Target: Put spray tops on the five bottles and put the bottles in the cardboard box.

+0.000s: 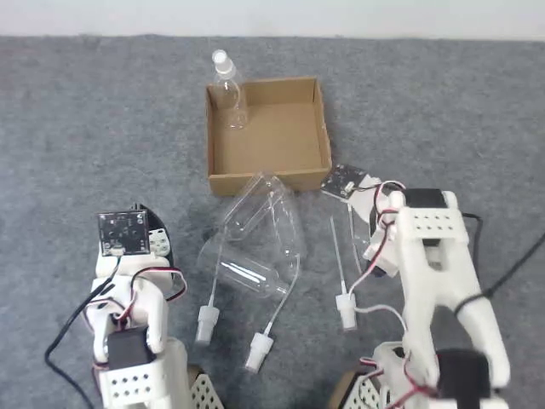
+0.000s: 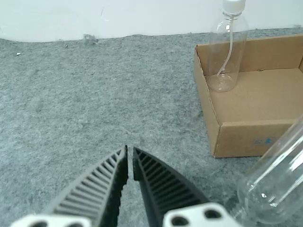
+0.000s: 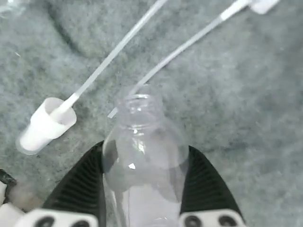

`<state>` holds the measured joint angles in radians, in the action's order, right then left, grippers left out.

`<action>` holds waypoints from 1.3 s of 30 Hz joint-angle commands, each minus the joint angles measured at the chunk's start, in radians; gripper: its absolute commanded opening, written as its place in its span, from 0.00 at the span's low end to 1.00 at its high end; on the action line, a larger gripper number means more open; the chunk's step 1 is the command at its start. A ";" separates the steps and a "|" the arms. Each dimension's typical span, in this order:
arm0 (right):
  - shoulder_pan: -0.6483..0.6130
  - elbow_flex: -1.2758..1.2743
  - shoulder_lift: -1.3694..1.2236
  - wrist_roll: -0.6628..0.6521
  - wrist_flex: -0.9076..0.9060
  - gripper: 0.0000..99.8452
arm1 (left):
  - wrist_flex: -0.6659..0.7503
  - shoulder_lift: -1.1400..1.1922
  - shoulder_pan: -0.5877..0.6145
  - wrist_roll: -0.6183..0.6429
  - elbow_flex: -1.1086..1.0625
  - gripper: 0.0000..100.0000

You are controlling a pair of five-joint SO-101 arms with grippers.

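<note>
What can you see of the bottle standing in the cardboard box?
The bottle is clear plastic and looks empty. A white spray top is fitted on its neck, and the thin dip tube runs down inside. It stands upright on the floor of the cardboard box, in the far corner on the left arm's side, close to both walls. Only the box touches it.

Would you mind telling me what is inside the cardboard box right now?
One bottle with its spray top on stands in a corner of the box. The floor around the bottle is bare.
</note>
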<state>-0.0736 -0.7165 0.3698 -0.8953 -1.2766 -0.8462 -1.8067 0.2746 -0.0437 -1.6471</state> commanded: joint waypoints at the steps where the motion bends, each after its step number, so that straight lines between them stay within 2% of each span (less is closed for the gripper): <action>1: -0.004 0.049 0.130 0.048 -0.054 0.01 | 0.003 -0.021 0.006 -0.012 -0.002 0.01; 4: -0.031 0.048 0.194 0.109 -0.096 0.01 | 0.003 -0.021 0.006 -0.040 -0.005 0.01; 15: -0.249 0.044 0.395 0.574 -0.120 0.01 | 0.003 -0.021 0.003 -0.055 -0.005 0.01; 20: -0.315 0.044 0.461 0.713 -0.094 0.01 | 0.003 -0.021 0.002 -0.055 -0.005 0.01; 28: -0.315 0.018 0.515 0.873 0.028 0.01 | 0.003 -0.021 0.003 -0.055 -0.007 0.01; 32: -0.305 -0.064 0.552 0.907 0.131 0.01 | 0.002 -0.021 0.005 -0.055 -0.007 0.01; 39: -0.137 -0.212 0.711 0.916 0.263 0.01 | -0.002 -0.021 -0.002 -0.057 -0.007 0.01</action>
<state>-0.2885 -0.9160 0.9866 0.0054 -1.0740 -0.8462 -1.8067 0.2746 -0.0913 -1.6655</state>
